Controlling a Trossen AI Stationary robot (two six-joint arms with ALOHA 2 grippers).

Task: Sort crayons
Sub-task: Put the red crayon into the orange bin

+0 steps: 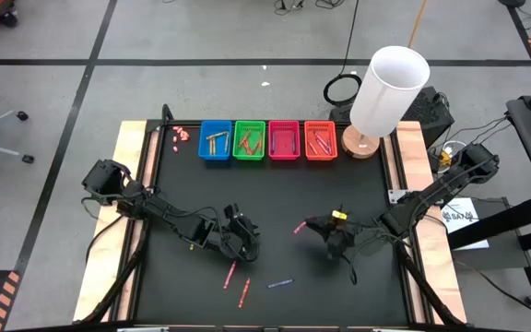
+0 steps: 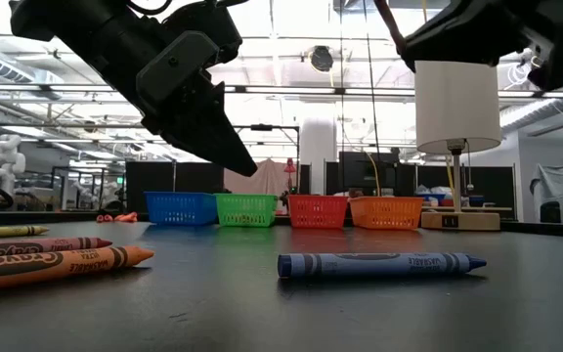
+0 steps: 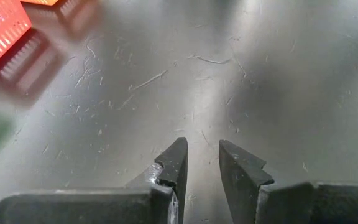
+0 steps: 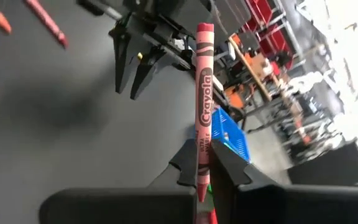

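Four baskets stood in a row at the far edge of the black table, beside a white lamp. The right hand was clenched on a red crayon above the table; three loose crayons lay near the front edge. The left hand, slightly parted and grasping nothing, hung over scuffed bare table.

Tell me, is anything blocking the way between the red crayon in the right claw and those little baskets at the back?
Nothing visible does. The right gripper, shut on the red wax crayon, hangs over bare black tabletop, with open mat up to the row including the red plastic basket.
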